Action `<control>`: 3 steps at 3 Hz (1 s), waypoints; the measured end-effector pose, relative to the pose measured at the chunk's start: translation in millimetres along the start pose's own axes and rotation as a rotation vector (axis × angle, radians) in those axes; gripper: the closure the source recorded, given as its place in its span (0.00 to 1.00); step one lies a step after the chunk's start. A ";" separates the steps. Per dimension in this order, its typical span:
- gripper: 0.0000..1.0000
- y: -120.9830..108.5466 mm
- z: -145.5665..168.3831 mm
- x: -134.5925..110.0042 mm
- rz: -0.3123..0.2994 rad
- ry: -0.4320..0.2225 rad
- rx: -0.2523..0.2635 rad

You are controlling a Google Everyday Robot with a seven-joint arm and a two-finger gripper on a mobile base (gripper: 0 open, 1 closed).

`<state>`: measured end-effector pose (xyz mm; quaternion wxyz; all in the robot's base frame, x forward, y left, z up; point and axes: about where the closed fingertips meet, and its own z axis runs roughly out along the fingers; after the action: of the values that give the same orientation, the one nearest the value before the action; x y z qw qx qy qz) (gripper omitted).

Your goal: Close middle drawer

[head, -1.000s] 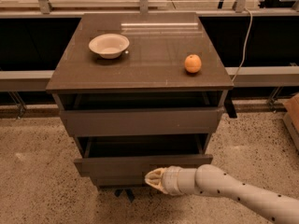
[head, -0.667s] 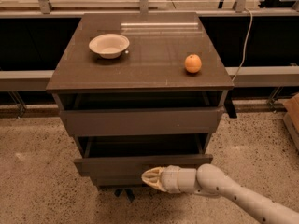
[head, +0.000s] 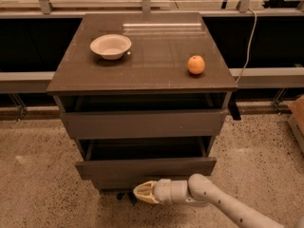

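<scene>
The middle drawer [head: 145,168] of the dark grey-brown cabinet stands pulled out, its flat front well forward of the drawer above and its dark inside showing. My gripper [head: 138,192] is low in front of the cabinet, just below the middle drawer's front edge and a little left of its centre. Its cream fingertips [head: 145,192] point left and lie together, holding nothing. The arm [head: 223,204] comes in from the lower right.
The upper drawer [head: 142,123] sits slightly out under the tabletop [head: 156,51]. A white bowl [head: 110,46] and an orange [head: 195,64] rest on top. The lowest drawer front [head: 109,184] is mostly hidden. Speckled floor lies all around; a cardboard box [head: 298,115] is at right.
My gripper has moved left and lower, from against the middle drawer's front to just beneath its edge. The drawer has not visibly moved.
</scene>
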<state>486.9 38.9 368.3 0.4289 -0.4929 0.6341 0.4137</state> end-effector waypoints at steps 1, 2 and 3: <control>1.00 -10.2 17.2 6.7 0.035 -0.037 -0.032; 1.00 -36.1 34.6 9.1 0.069 -0.063 -0.042; 1.00 -56.2 46.5 6.7 0.074 -0.066 -0.051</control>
<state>547.3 71.5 342.7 0.4214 -0.4659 0.6265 0.4613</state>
